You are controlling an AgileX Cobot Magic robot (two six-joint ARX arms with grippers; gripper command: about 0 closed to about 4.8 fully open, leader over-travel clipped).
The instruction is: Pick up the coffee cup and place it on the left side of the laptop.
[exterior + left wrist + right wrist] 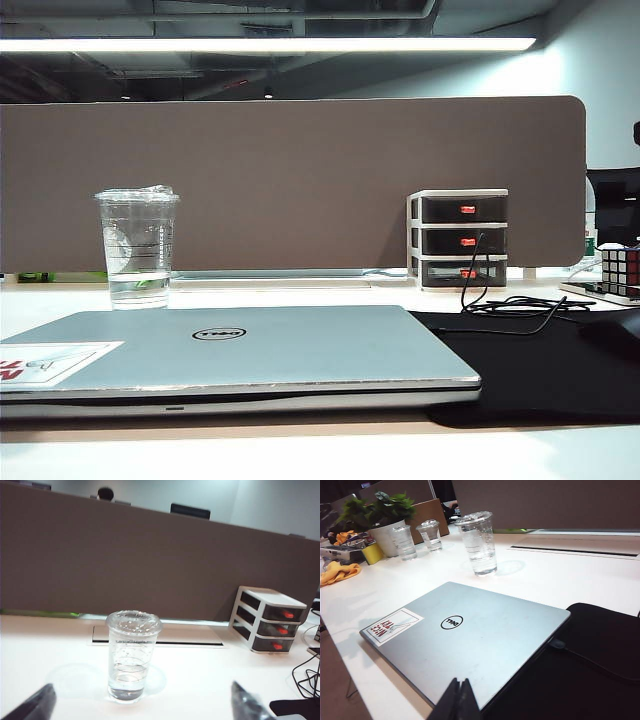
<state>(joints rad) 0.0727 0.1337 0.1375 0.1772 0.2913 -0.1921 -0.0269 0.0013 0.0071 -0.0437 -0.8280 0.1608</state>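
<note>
White desk: left gripper [142,705] gapes, empty, facing coffee cup [131,656]; right gripper [456,700] closed over laptop [470,640].

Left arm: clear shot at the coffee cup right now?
Probably yes. The left claw stands open facing the coffee cup, which sits upright on bare table with nothing between them.

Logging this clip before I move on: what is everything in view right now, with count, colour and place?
coffee cup: one, clear, lidded, upright on the table behind the laptop's left part
laptop: one, silver-grey, closed, front centre
drawer unit: one, white and black, three drawers, by the partition
black mat: one, right of the laptop
black cable: one, on the mat
puzzle cube: one, multicoloured, far right
spare cups: two, clear, beside a potted plant
left gripper: open, facing the cup
right gripper: shut, above the laptop's near edge
</note>
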